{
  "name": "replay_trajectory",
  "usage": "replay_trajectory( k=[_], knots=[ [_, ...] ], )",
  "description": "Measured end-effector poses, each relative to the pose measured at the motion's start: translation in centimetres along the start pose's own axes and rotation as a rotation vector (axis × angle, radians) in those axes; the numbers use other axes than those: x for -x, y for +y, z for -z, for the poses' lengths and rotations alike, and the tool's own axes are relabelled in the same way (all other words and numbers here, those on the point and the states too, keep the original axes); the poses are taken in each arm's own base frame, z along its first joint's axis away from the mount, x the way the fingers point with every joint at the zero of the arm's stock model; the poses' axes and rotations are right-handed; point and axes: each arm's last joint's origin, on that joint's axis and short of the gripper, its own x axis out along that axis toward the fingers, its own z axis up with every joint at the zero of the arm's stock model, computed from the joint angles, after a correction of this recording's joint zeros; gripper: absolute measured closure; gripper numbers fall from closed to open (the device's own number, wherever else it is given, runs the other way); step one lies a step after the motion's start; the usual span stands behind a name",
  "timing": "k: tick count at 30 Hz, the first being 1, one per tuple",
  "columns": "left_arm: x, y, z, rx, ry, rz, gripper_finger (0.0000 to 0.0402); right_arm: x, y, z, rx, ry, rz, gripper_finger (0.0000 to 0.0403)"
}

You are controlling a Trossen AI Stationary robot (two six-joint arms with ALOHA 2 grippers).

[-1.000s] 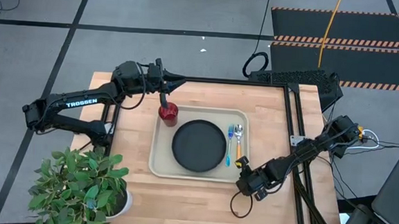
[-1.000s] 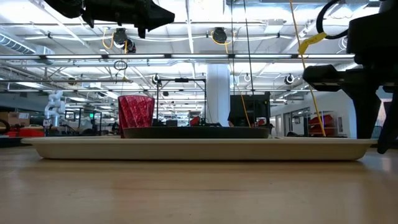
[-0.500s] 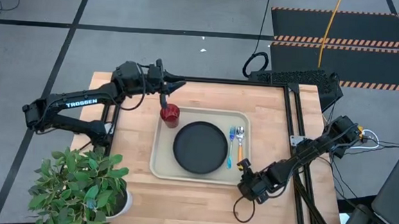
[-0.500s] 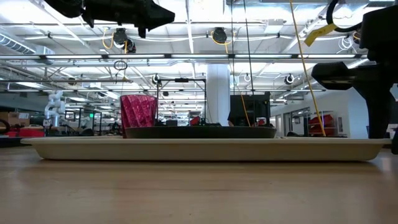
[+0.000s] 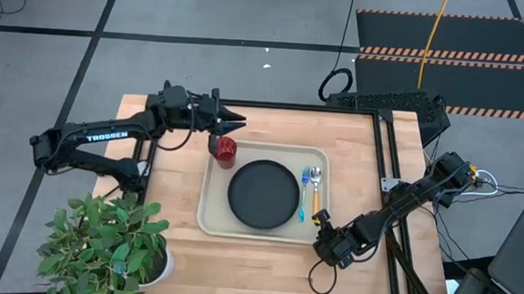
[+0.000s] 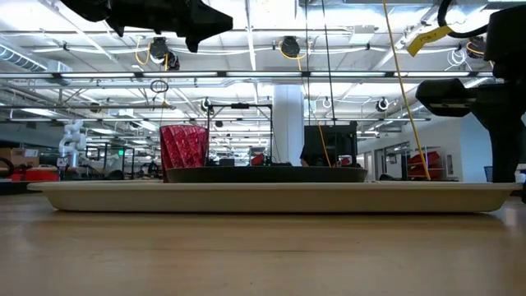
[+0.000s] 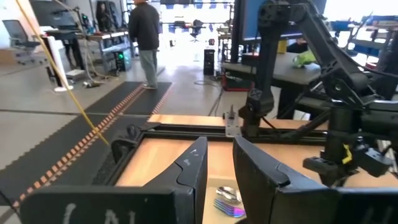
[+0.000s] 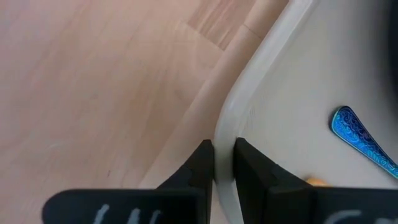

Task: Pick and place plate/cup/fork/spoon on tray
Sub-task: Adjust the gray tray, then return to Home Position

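We see the tray [image 5: 212, 219] lying on the middle of the table [image 5: 353, 143], with all four pieces of tableware on it. The plate [image 5: 262, 193] sits at the tray's centre. The cup [image 5: 225, 149] stands upright in the tray's far left corner, just beside the plate. The fork [image 5: 302, 193] and the spoon [image 5: 313, 188] lie side by side along the tray's right edge, the fork nearer the plate, the spoon's bowl toward the far edge.

The right gripper [image 5: 323, 225] is at the tray's near right corner, and in its wrist view its fingers [image 8: 200, 163] are clamped on the tray's raised rim [image 8: 227, 134], with the fork's blue tip [image 8: 364, 146] close by inside. The left gripper [image 5: 236, 121] hovers above the table just beyond the tray's far left corner, near the cup but clear of it; its fingers [image 7: 193, 171] stand slightly apart and hold nothing.

A potted plant [image 5: 106, 242] sits at the table's near left corner. A person [image 7: 146, 40] stands in the room beyond.
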Motion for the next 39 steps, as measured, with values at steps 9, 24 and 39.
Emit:
replay_trajectory(
  k=[9, 24, 39],
  knots=[
    [-0.4, -1.4, 0.0, 0.034, 0.005, 0.056, 0.0321, 0.0, 0.1, 0.0, -0.008, 0.0, -0.003, 0.0373],
    [-0.8, -2.7, -0.1, 0.043, 0.004, 0.082, 0.0321, 0.1, 0.5, 0.0, 0.007, -0.01, 0.03, 0.0361],
    [-0.8, -2.6, -0.1, 0.02, 0.003, 0.06, 0.0321, 0.3, 0.6, -0.6, -0.007, -0.078, 0.008, 0.028]
  ],
)
